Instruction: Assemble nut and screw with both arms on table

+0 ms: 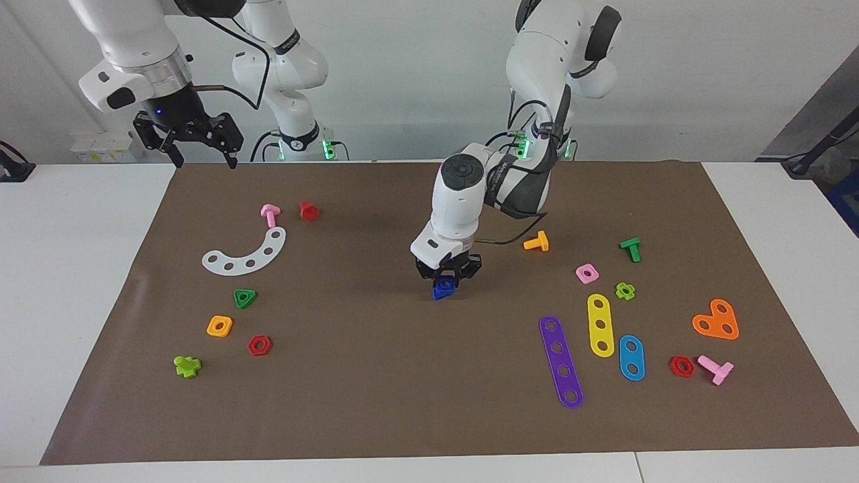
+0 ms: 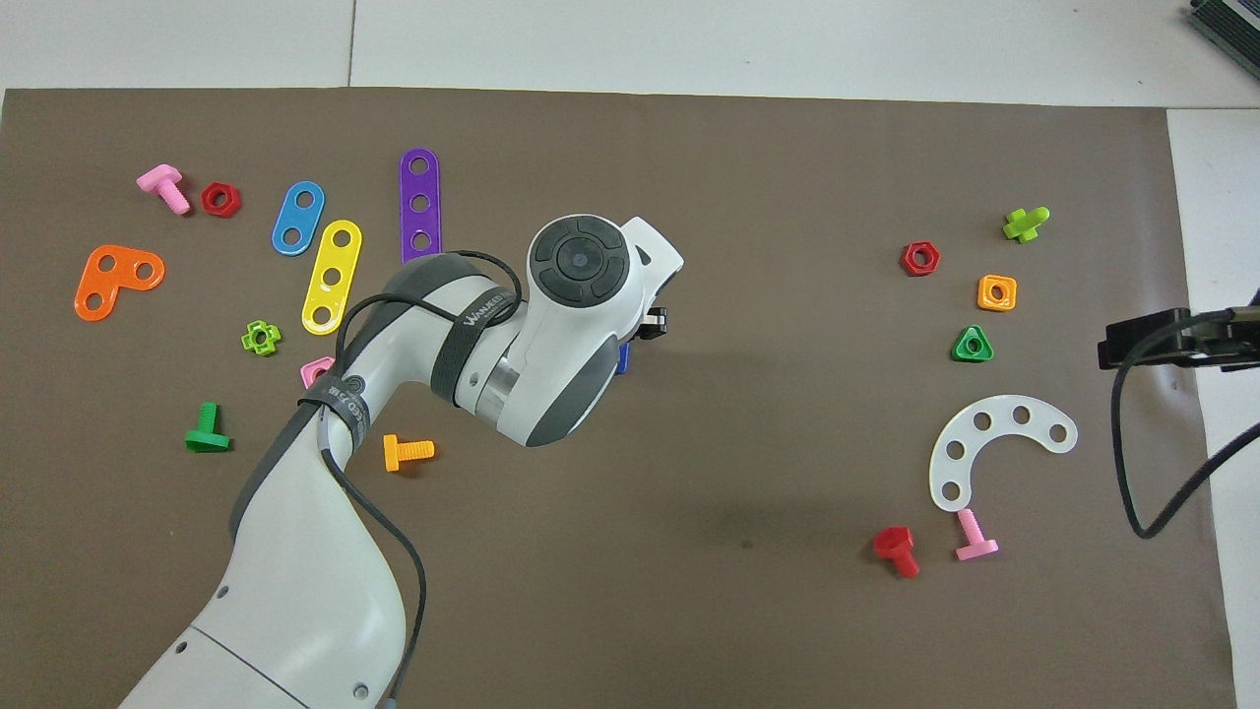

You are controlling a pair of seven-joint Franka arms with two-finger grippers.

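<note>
Screw (image 1: 443, 288), blue with its triangular head, sits pinched in the left gripper (image 1: 447, 276) over the middle of the brown mat (image 1: 376, 402) — whether it rests on the paper or hangs just clear of it I cannot tell. From overhead the arm's wrist hides nearly all of it; only a blue sliver (image 2: 623, 357) peeks out beside the housing. I see no blue square nut anywhere on the mat, so it may already be on the stem or hidden under the fingers; I cannot say which.

Working outward from that gripper: closest toward the left arm's end lie an orange screw (image 1: 536, 241) and a pink square nut (image 1: 586, 273), then the purple strip (image 1: 561, 361) and yellow strip (image 1: 599, 325). Out toward the right arm's end lie the green triangular nut (image 1: 245, 298) and the white curved plate (image 1: 245, 253).

Farthest off, the right gripper (image 1: 200, 155) waits high over the mat's edge at its own end, fingers spread wide, holding nothing.

To do this step well, I'd judge the grip should stay firm and the screw be kept steady with its stem exposed — a small plastic piece can twist between fingertips. The waiting arm would need room to come in without its fingers fouling the holding ones.
</note>
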